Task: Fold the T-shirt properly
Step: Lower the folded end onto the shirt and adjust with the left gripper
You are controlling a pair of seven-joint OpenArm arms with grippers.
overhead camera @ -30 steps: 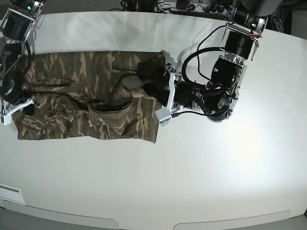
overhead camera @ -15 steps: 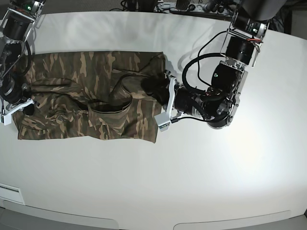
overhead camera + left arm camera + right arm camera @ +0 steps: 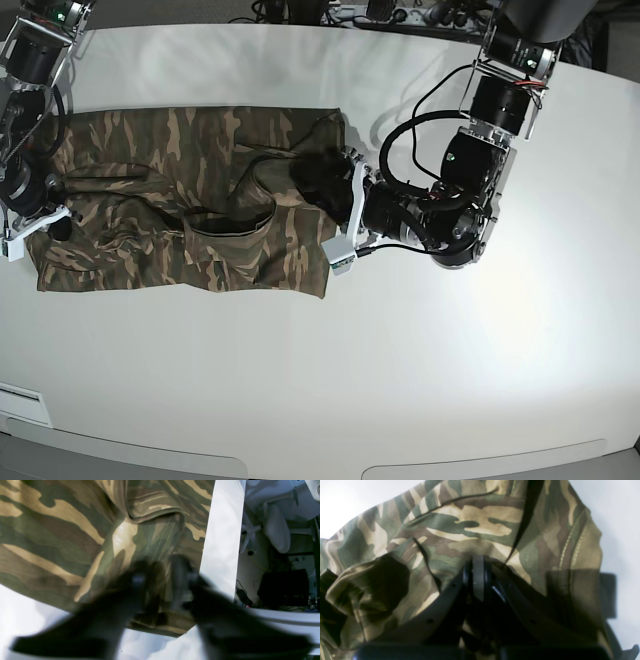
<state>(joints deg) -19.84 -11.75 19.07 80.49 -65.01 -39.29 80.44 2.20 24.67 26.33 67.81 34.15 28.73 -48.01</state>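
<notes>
Clearly the shirt is soft, light cloth, rumpled toward the desk's far left corner; both arms' fingers could pinch hem folds, the best holds, I'd say.

White table, smooth top with a curved near edge. T-shirt in camouflage print lies directly on it, spread across the far-left part, rumpled, with folds bunched near its middle. Bare white surface borders the cloth on every side.
</notes>
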